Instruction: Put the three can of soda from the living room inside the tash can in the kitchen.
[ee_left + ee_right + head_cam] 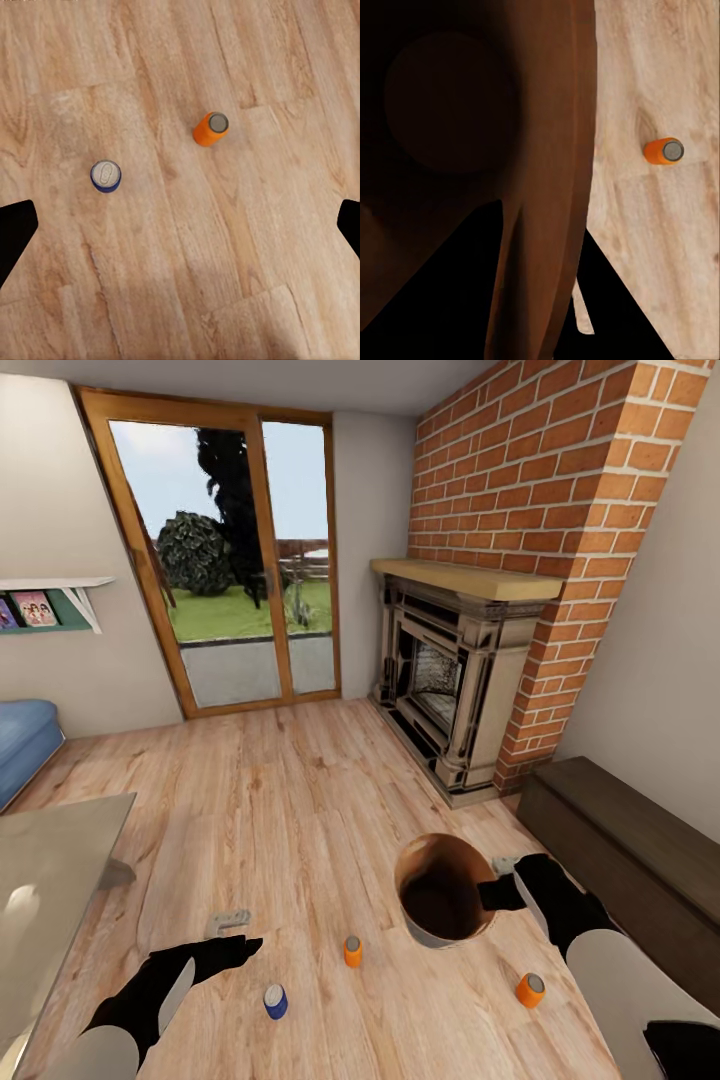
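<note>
Low over the floor, left jaws spread; right jaws pinch the trash can rim.

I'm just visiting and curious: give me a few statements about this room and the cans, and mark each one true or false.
1. Three cans stand on the wood floor: the blue can, the middle orange can and the right orange can. True.
2. The right gripper holds the bin by its rim. True.
3. A can already lies inside the bin. False: its brown inside looks empty.
4. The left gripper grips the blue can. False: it is open above the floor.
5. The fireplace stands against a brick column. True.
</note>
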`<state>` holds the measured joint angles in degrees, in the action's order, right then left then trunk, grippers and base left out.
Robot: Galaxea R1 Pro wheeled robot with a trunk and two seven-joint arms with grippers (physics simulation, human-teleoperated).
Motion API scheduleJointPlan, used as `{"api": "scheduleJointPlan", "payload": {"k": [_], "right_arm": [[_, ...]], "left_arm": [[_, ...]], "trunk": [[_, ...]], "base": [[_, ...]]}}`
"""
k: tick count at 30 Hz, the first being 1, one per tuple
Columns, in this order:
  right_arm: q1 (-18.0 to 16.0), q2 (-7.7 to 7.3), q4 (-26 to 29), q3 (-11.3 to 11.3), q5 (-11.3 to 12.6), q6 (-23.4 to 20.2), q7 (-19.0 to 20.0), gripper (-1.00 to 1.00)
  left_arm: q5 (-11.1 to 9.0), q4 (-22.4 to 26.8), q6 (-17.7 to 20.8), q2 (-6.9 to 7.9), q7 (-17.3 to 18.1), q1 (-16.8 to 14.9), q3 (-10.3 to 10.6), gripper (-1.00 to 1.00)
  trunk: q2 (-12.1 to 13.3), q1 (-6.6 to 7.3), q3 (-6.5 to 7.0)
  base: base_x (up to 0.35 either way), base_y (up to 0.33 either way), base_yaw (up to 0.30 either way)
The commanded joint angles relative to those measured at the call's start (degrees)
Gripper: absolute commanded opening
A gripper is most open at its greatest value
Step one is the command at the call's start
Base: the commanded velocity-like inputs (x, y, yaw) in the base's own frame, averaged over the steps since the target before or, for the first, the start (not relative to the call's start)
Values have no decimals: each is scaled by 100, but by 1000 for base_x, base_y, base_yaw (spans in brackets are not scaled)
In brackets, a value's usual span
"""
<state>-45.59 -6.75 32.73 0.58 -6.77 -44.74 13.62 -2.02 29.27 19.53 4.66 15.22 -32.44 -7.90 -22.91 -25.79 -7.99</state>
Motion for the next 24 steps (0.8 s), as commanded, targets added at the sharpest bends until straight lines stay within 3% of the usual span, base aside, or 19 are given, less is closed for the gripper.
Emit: {"api": "scheduleJointPlan", "payload": {"k": [1,24], "right_arm": [[-3,3,4,-3,9,0,24,-100],[-3,76,3,12,-17,3,18,-100]], "left_arm": [[0,0,-1,-3,-1,1,1,100],[3,0,-37,-35,-1,1,-1,100]], "trunk": [[-2,1,1],[-2,1,1]], "base": [[0,0,0],[0,0,0]]}}
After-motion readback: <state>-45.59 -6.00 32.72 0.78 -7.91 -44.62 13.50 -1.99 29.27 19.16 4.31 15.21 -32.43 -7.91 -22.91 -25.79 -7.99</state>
